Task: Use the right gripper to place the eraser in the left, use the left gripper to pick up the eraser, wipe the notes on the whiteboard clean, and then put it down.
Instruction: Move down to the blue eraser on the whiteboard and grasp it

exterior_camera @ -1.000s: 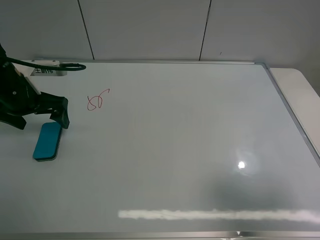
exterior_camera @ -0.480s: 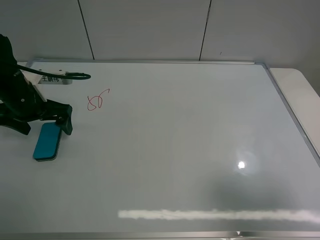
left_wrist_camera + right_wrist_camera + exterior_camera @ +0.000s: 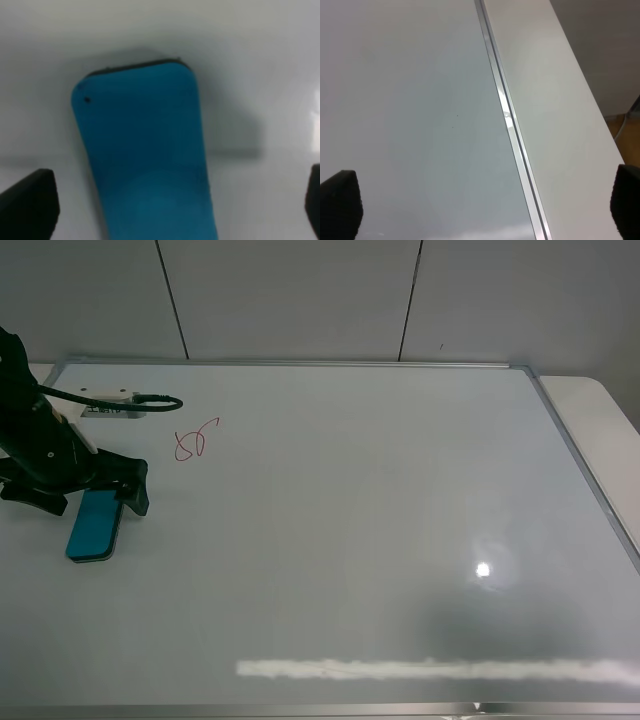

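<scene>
The teal-blue eraser (image 3: pixel 93 528) lies flat near the left edge of the whiteboard (image 3: pixel 360 520). My left gripper (image 3: pixel 88 498) is open and low over the eraser's far end, one finger on each side. In the left wrist view the eraser (image 3: pixel 145 160) fills the middle between the two black fingertips (image 3: pixel 27 205), with gaps on both sides. The red notes (image 3: pixel 195 440) sit a little behind and to the right of the gripper. My right gripper (image 3: pixel 482 202) is open and empty over the board's right edge; it is out of the exterior view.
The board's silver frame (image 3: pixel 507 115) runs beside a white tabletop strip (image 3: pixel 600 430) on the right. A white labelled part (image 3: pixel 105 406) and a black cable (image 3: pixel 150 400) are fixed to my left arm. A grey panelled wall stands behind.
My left gripper has moved down over the eraser's far end, so its fingers now straddle it. The eraser and notes have not moved.
</scene>
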`<state>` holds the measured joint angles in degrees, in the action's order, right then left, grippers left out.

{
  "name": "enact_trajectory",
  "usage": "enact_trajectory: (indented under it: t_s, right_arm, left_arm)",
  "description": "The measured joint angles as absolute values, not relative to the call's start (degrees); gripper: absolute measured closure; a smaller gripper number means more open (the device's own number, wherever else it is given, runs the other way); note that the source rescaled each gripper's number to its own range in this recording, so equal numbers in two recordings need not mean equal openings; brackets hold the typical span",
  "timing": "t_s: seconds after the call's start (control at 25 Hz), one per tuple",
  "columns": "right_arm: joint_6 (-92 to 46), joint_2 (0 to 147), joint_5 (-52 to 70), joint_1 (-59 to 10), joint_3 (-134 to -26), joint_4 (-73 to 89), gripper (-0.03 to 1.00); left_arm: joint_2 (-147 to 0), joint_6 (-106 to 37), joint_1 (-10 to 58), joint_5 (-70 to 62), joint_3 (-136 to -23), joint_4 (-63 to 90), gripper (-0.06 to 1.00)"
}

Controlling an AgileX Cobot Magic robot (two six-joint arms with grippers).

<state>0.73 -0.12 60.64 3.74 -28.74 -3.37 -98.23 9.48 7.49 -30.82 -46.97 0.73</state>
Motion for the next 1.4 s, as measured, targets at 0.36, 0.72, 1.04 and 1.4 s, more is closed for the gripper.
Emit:
enact_trajectory:
  t_s: [0.36, 0.72, 1.04, 1.4]
  right_arm:
    - [0.73, -0.12, 60.64, 3.74, -28.74, -3.37, -0.03]
    - [0.73, -0.12, 60.64, 3.74, -28.74, -3.37, -0.03]
    - [0.73, -0.12, 60.64, 3.74, -28.74, -3.37, -0.03]
    - [0.73, -0.12, 60.64, 3.74, -28.74, -3.37, -0.03]
  left_arm:
    - [-100.32, 9.48, 7.49, -30.69, -46.97, 0.73, -0.06]
    - [-100.39, 9.54, 7.49, -30.59, -46.97, 1.0, 0.04]
    - [-100.39, 10.75, 7.49, -30.65, -46.97, 1.0, 0.9]
    - [-100.55, 10.75, 7.49, -34.08, -49.96, 1.0, 0.9]
